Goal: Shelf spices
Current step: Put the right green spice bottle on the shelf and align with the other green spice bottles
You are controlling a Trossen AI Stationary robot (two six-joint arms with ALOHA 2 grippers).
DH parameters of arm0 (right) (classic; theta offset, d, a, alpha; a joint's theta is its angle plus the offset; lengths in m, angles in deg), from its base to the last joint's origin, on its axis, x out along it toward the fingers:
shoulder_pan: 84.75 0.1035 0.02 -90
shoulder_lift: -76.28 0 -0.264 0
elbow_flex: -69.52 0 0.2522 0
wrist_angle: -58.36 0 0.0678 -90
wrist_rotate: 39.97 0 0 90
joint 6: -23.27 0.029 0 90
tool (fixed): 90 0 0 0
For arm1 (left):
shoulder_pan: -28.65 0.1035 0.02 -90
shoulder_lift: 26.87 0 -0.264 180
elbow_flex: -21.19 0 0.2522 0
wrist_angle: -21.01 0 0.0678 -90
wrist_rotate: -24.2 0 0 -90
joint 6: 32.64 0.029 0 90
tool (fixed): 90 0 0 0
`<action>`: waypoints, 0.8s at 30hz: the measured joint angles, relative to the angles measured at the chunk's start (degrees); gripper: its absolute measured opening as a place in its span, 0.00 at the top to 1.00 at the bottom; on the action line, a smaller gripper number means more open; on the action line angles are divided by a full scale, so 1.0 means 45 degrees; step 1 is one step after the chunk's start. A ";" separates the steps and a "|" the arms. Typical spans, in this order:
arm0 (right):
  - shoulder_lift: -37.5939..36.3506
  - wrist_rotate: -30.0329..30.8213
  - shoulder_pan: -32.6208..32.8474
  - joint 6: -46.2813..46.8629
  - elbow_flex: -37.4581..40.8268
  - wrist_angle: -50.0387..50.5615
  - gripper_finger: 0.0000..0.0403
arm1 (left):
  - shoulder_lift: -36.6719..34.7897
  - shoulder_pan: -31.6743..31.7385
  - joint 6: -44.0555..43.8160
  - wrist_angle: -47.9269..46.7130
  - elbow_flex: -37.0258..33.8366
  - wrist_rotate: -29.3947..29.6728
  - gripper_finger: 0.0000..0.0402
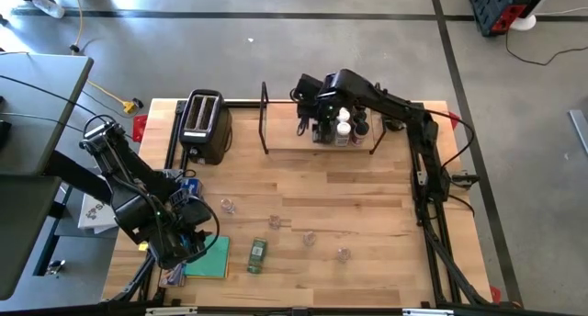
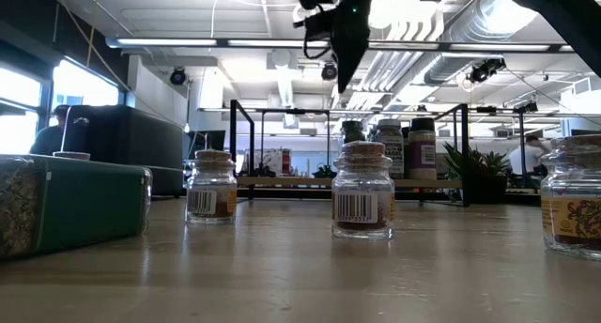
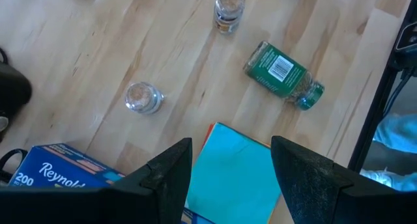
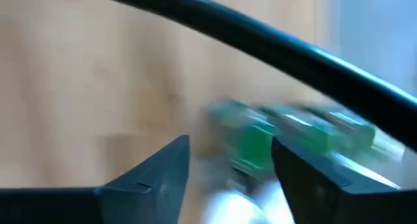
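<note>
The right gripper (image 1: 304, 107) hangs over the shelf (image 1: 285, 143) at upper centre of the high view, fingers spread, beside the jars (image 1: 344, 128) grouped there. The left gripper (image 3: 229, 164), fingers spread and empty, waits lower left above a teal sheet (image 1: 209, 257); loose jars (image 1: 227, 206) dot the table (image 1: 367, 206)

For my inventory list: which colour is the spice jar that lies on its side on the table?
Green, with a white barcode label: the lying jar shows best in the left wrist view.

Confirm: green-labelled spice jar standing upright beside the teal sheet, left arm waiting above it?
Not upright. The left wrist view shows the green-labelled spice jar lying on its side beside the teal sheet; the left gripper does wait above it.
</note>
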 joint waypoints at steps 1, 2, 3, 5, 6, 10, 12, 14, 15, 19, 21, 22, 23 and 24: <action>0.0000 -0.1005 -0.0010 -0.0065 0.0156 -0.0111 0.51 | 0.0000 0.0000 0.0000 -0.0009 0.0000 -0.0055 0.49; -0.0005 -0.1766 0.0027 -0.0329 0.0407 -0.0127 0.55 | 0.0000 0.0000 0.0000 -0.0011 0.0000 -0.0090 0.49; -0.0005 -0.2121 0.0110 -0.0725 0.0761 -0.0116 0.59 | 0.0003 0.0000 -0.0005 -0.0013 0.0000 -0.0098 0.49; 0.0006 -0.1965 0.0323 -0.1379 0.1690 -0.0328 0.67 | 0.0000 0.0000 -0.0011 -0.0021 0.0000 -0.0098 0.49; 0.0017 -0.1822 0.0409 -0.1436 0.2197 -0.0619 0.72 | 0.0000 0.0000 -0.0025 -0.0026 0.0000 -0.0098 0.49; 0.0024 -0.1526 0.0509 -0.1180 0.4116 -0.2104 0.87 | 0.0000 0.0000 -0.0024 -0.0079 0.0000 -0.0035 0.49; 0.0024 -0.0924 0.0486 -0.0634 0.4892 -0.2778 0.93 | 0.0000 0.0000 -0.0024 -0.0132 0.0000 -0.0046 0.49; 0.0024 -0.0605 0.0408 -0.0037 0.5422 -0.3205 0.98 | 0.0000 0.0000 -0.0024 -0.0134 0.0000 -0.0049 0.49; 0.0024 -0.0612 0.0345 0.0231 0.5602 -0.3404 0.99 | 0.0000 0.0003 -0.0026 -0.0149 0.0000 -0.0049 0.49; 0.0024 -0.0569 0.0172 0.0682 0.5946 -0.3888 0.99 | 0.0000 0.0000 -0.0028 -0.0161 0.0000 -0.0051 0.49; 0.0024 -0.0307 0.0103 0.0689 0.6007 -0.4106 0.99 | 0.0000 0.0000 -0.0029 -0.0157 0.0000 -0.0054 0.49; 0.0024 -0.0279 0.0038 0.0689 0.6016 -0.4119 0.99 | 0.0000 0.0005 -0.0029 -0.0157 0.0000 -0.0060 0.49; 0.0024 -0.0281 -0.0016 0.0691 0.6029 -0.4117 0.99 | 0.0000 0.0005 -0.0029 -0.0157 0.0000 -0.0064 0.49; 0.0024 -0.0281 -0.0052 0.0712 0.6031 -0.4121 0.99 | 0.0000 0.0000 -0.0029 -0.0157 0.0000 -0.0064 0.49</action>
